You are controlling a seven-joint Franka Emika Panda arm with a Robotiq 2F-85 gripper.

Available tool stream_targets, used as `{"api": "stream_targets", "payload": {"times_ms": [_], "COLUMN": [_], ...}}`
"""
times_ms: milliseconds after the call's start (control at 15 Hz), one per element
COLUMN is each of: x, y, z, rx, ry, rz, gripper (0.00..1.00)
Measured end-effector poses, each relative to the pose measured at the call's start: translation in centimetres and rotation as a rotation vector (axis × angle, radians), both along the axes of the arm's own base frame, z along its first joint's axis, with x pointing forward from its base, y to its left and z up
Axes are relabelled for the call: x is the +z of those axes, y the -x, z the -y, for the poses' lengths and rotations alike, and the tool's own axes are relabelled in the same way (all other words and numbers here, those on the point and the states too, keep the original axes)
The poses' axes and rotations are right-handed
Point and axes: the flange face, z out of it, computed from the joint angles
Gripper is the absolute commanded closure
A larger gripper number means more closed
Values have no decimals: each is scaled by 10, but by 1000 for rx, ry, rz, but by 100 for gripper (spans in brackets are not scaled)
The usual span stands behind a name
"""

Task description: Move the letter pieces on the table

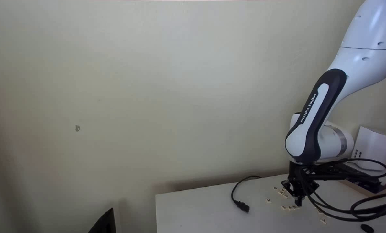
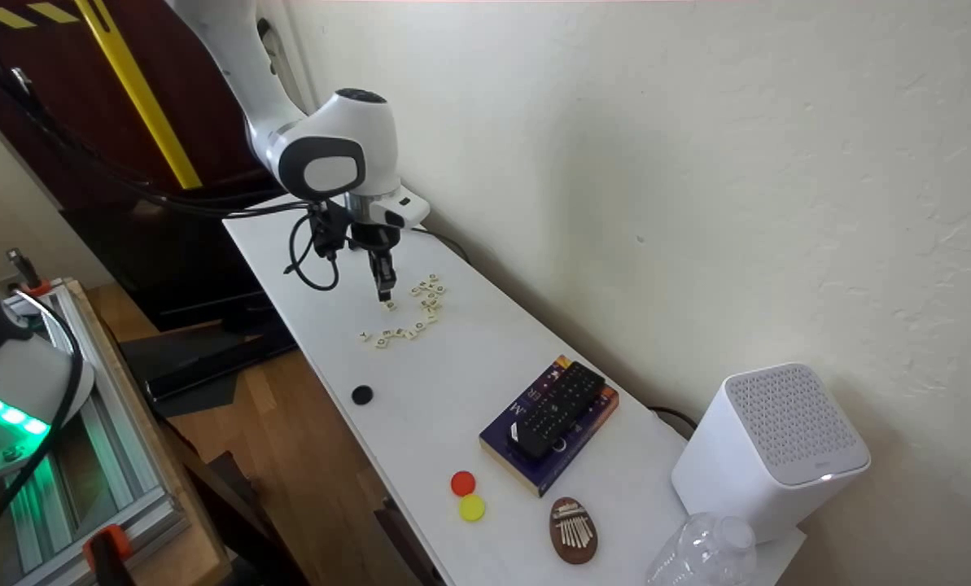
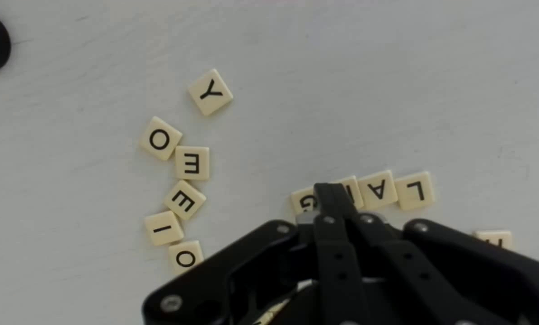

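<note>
Cream letter tiles lie flat on the white table (image 2: 452, 382). In the wrist view, a slanted row holds a G tile (image 3: 302, 201), a partly hidden tile (image 3: 353, 191), an A tile (image 3: 377, 189) and an L tile (image 3: 414, 190). A Y tile (image 3: 210, 92), an O tile (image 3: 160, 138) and several others curve down the left. Another tile (image 3: 494, 237) is half hidden at right. My gripper (image 3: 330, 187) is shut, fingertips together, over the row between G and A. Nothing shows between the fingertips; whether they touch a tile is unclear. It points down in both exterior views (image 1: 298, 204) (image 2: 384, 295).
A black disc (image 2: 362, 395) lies near the table's front edge. A black cable plug (image 1: 243, 206) lies beyond the tiles. A book (image 2: 501, 439) with a remote (image 2: 558, 411), red disc (image 2: 463, 483), yellow disc (image 2: 472, 508), thumb piano (image 2: 573, 531), bottle (image 2: 705, 553) and white device (image 2: 770, 456) stand farther along.
</note>
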Motion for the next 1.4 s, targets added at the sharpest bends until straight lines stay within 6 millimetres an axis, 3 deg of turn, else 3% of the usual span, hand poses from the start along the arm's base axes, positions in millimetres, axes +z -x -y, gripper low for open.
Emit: {"api": "stream_targets", "payload": {"times_ms": [400, 933, 1400], "x": [-11, -11, -10], "y": [5, 5, -7], "z": [2, 8, 15], "rx": [-7, -20, -28], "ry": [8, 10, -1], "rz": [16, 25, 60], "gripper": [100, 100, 100]}}
